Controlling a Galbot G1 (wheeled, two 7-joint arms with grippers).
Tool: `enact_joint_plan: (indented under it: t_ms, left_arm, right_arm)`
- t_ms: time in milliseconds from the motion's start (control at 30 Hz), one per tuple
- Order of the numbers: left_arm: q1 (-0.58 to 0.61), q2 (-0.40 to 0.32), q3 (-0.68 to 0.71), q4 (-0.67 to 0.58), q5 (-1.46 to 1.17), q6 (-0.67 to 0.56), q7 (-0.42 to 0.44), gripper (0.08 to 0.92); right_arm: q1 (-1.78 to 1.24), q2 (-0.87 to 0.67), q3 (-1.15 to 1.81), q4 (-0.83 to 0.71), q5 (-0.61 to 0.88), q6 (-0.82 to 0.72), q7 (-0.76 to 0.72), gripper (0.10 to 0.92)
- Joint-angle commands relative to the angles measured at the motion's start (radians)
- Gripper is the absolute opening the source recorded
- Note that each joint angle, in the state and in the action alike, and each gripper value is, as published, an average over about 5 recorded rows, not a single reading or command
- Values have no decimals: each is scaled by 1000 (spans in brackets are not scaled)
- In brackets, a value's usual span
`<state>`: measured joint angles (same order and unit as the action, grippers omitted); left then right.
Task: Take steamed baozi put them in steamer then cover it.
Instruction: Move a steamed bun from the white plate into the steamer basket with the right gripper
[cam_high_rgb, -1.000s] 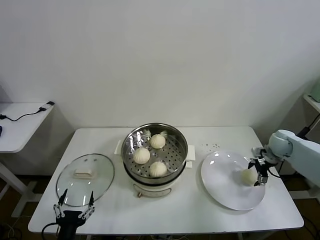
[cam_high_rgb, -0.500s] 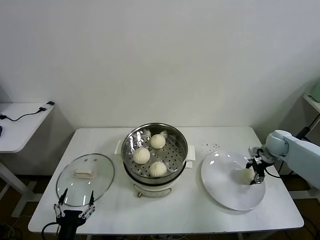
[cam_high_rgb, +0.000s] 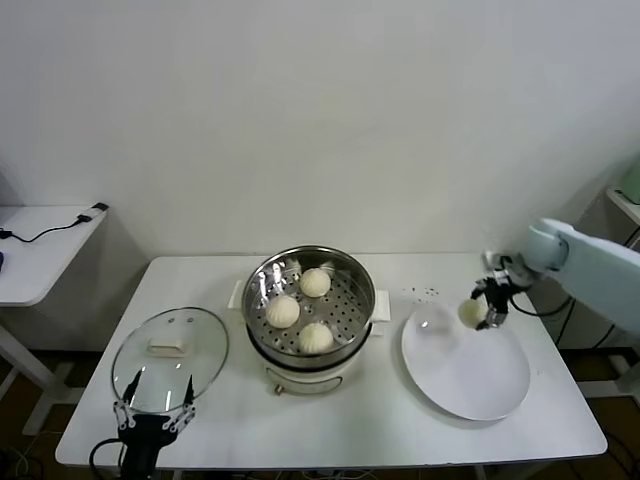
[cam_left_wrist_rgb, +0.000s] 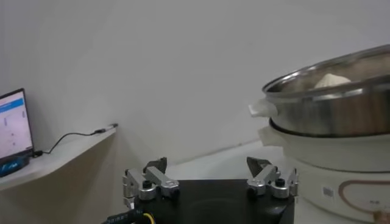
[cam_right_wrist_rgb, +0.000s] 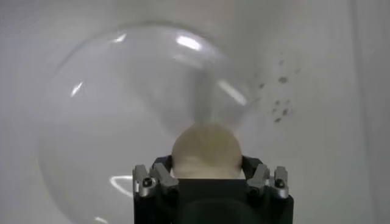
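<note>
- R gripper (cam_high_rgb: 480, 313) is clenched on one baozi (cam_high_rgb: 470, 313), holding it up in the air over the far left part of the white plate (cam_high_rgb: 470, 375).
- From the R wrist cam, the bun (cam_right_wrist_rgb: 206, 150) sits snug between the two fingers (cam_right_wrist_rgb: 157, 176), with the plate (cam_right_wrist_rgb: 109, 122) well below it.
- Plate has nothing else on it. A few dark specks (cam_high_rgb: 420, 293) lie on the table (cam_high_rgb: 400, 420) just beyond it.
- Steamer (cam_high_rgb: 310, 305) stands mid-table, lid off. Shiny basket w/ holes in the floor, on a cream pot base.
- 3 buns inside the basket: one at the back (cam_high_rgb: 315, 282), one on the left (cam_high_rgb: 283, 311), one at the front (cam_high_rgb: 316, 337). They sit near each other.
- Glass cover (cam_high_rgb: 171, 357) lies flat on the table, left of the steamer, handle up, not touching it.
- L gripper (cam_high_rgb: 155, 405) hangs low at the table's front edge, near the cover, fingers spread wide, holding nothing.
- L wrist cam shows those fingers (cam_left_wrist_rgb: 149, 182) apart, and the steamer (cam_left_wrist_rgb: 332, 122) off to one side.
- A small side table (cam_high_rgb: 45, 250) w/ a black cable stands far left.
</note>
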<state>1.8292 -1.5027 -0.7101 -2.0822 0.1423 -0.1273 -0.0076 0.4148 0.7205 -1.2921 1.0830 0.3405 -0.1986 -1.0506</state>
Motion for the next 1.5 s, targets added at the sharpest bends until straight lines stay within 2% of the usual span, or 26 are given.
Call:
enact_joint_plan:
  t_ms: [33,167,433,767,1500]
  left_arm:
    - [-7,18,8,1,-7,-4,3,823]
    - [-13,26,17,3,-20,-7,4,823]
    - [-15,52,38,6,-30,-11,4,823]
    - [-16,63,53,8,-28,-13,3,823]
    - [-39,66,41,26,-38,-2,4,823]
  right_arm:
    - [506,248,-434,0,455,-23,7,729]
    - [581,374,-490,4,613,-46,19,729]
    - [571,565,-517,38,727,-88,68,729]
    - [452,639,-536,90,705,-131,145,729]
    - [304,644,-547,62,613,-143,177,738]
